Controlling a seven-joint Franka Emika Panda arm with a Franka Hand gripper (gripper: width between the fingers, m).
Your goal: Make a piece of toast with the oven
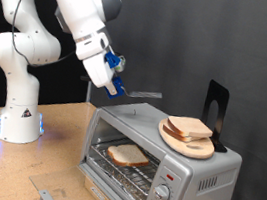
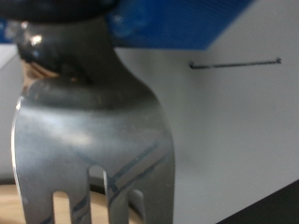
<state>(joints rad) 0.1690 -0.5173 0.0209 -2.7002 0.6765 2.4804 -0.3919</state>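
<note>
Fork fills the wrist view, gripper closed on its handle above the oven, probably for sliding bread. Toast sits on the rack inside, door open.

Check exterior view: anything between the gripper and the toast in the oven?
Exterior view: below the gripper comes open air, then the oven roof; the toast lies on the rack beneath.

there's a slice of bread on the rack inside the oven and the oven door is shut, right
Not quite: the oven door is open, folded down in front, as the exterior view shows. The slice of bread does lie on the rack inside. The hand is above the oven's top, apart from it.
</note>
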